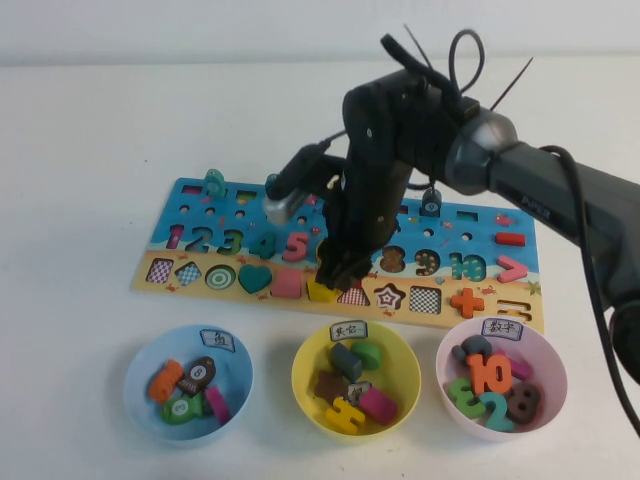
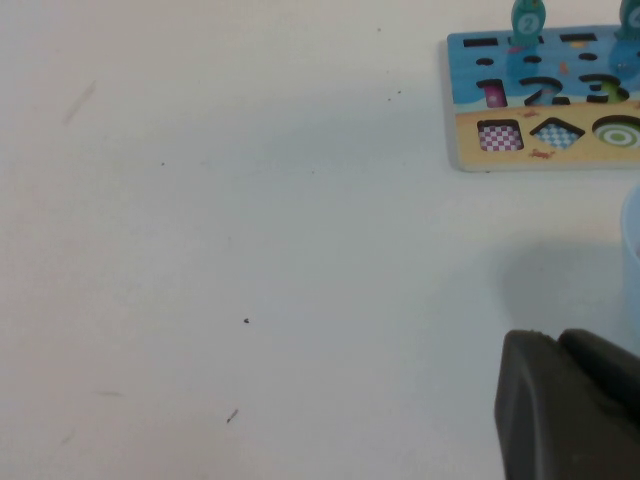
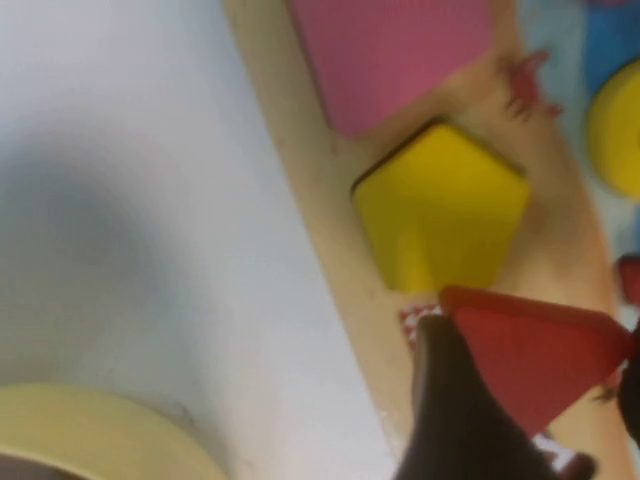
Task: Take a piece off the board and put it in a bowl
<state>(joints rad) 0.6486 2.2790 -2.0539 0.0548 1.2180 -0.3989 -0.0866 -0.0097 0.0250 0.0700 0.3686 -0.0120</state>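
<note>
The board (image 1: 160, 288) lies across the table, blue above and tan below. My right gripper (image 1: 338, 272) reaches down onto its tan strip and is shut on the piece (image 3: 530, 345), a flat red triangle. The triangle sits tilted just over its chequered recess (image 1: 352, 296), between the two dark fingers (image 3: 455, 420). In the high view the gripper hides the piece. The yellow bowl (image 1: 305, 362) stands directly in front of that spot, with several blocks inside; its rim (image 3: 90, 435) shows in the right wrist view. My left gripper (image 2: 570, 400) hovers low over bare table left of the board (image 2: 465, 130), fingers together.
A pale blue bowl (image 1: 140, 362) and a pale pink bowl (image 1: 552, 352) flank the yellow one, each holding pieces. Beside the triangle on the board sit a yellow pentagon (image 3: 440, 205) and a pink square (image 3: 395, 50). Teal pegs (image 1: 214, 181) stand along the board's far edge.
</note>
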